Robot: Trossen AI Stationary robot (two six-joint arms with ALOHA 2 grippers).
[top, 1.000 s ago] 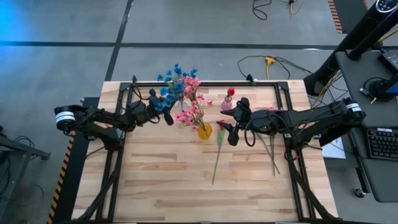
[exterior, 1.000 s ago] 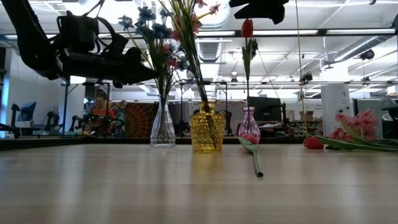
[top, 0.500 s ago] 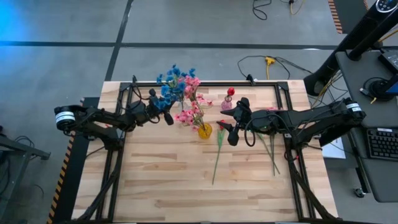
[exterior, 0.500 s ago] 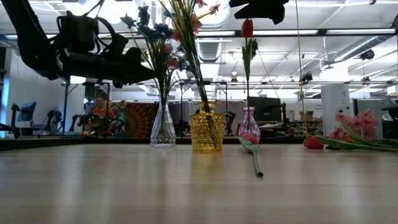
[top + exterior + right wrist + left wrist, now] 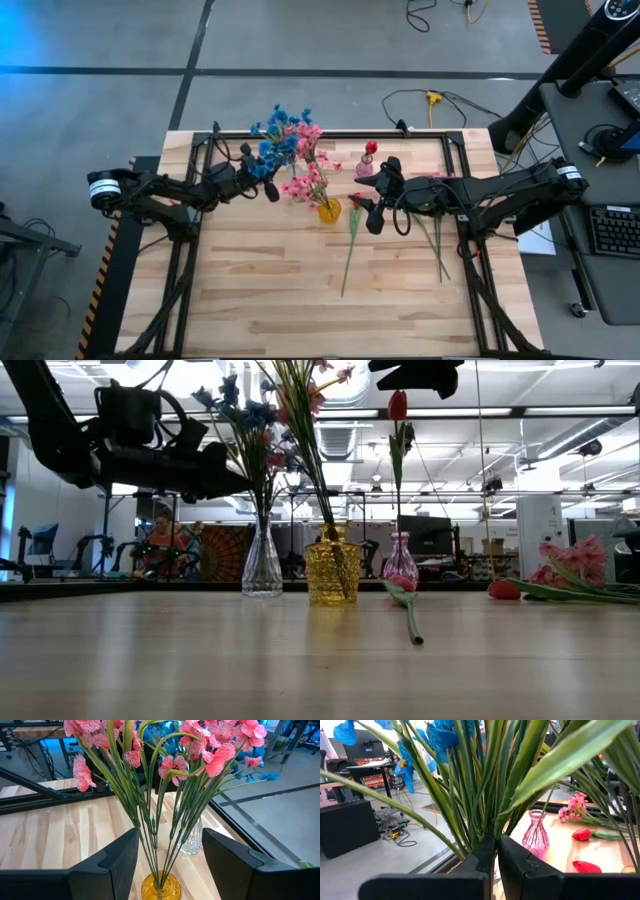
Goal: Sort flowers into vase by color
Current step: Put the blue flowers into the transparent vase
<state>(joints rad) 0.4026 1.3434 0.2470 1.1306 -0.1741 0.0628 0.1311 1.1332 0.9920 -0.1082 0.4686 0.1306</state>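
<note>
A: The left gripper sits up in the blue flowers that stand in the clear glass vase at the back of the bench. Its fingers are pressed almost together among the green stems; whether they actually pinch one, I can't tell.

B: And the right gripper?

A: Raised near the middle of the bench, facing the yellow vase with its pink sprays. Its fingers stand half open with nothing between them.

B: What's left to sort?

A: By my reading, a red tulip lies flat just in front of the right gripper, and more stems, pink and red, lie further to the right. One red bud already stands in the small pink vase.

B: Where's the risk?

A: Mostly on the left. If those fingers have trapped a stem, pulling away could drag a blue flower out or tip the narrow-necked glass vase, which looks top-heavy under that bunch. The yellow vase stands just beside it, so a topple might spread.

B: And on the right?

A: The tulip's stem is thin and lies flat on the wood. A grasp could slip off it or push it aside, and the arm's swing passes close to the pink sprays.
</note>
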